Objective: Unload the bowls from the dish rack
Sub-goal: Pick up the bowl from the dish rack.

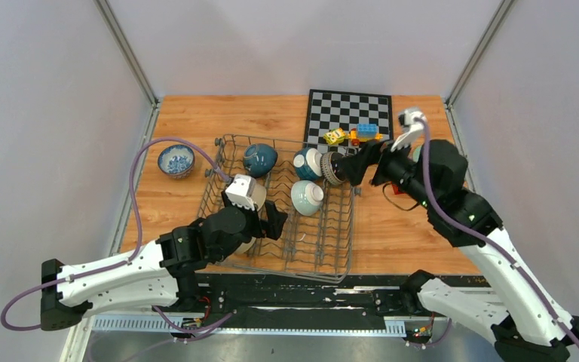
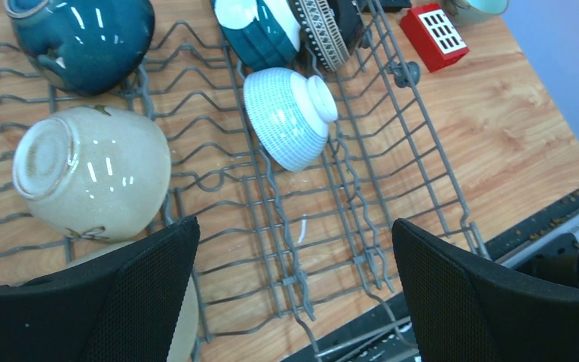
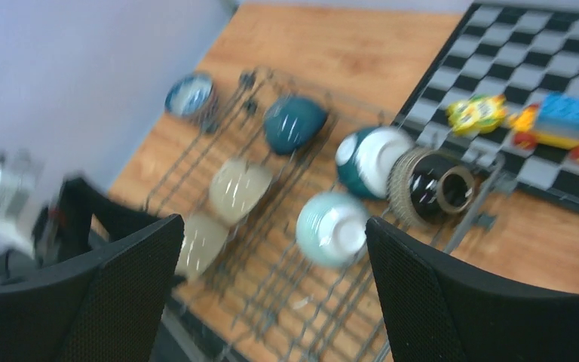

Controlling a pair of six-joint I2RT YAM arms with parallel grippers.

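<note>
The grey wire dish rack point(image 1: 323, 249) holds several bowls: a dark teal one point(image 1: 260, 159), a teal-and-white one point(image 1: 306, 163), a dark brown striped one point(image 1: 332, 168), a pale celadon one point(image 1: 306, 197) and a beige one point(image 2: 90, 173), with another beige one point(image 2: 185, 326) beside it. A blue-and-white patterned bowl point(image 1: 176, 161) stands on the table left of the rack. My left gripper point(image 2: 294, 294) hangs open over the rack's near left part, empty, next to the beige bowls. My right gripper point(image 1: 353, 167) is open and empty high above the rack's far right edge and the striped bowl point(image 3: 430, 185).
A black-and-white chessboard point(image 1: 339, 111) with small toy blocks point(image 1: 356, 134) lies at the back right. A red block point(image 2: 435, 34) and a pale bowl point(image 2: 482, 6) sit on the wood right of the rack. The right wrist view is blurred.
</note>
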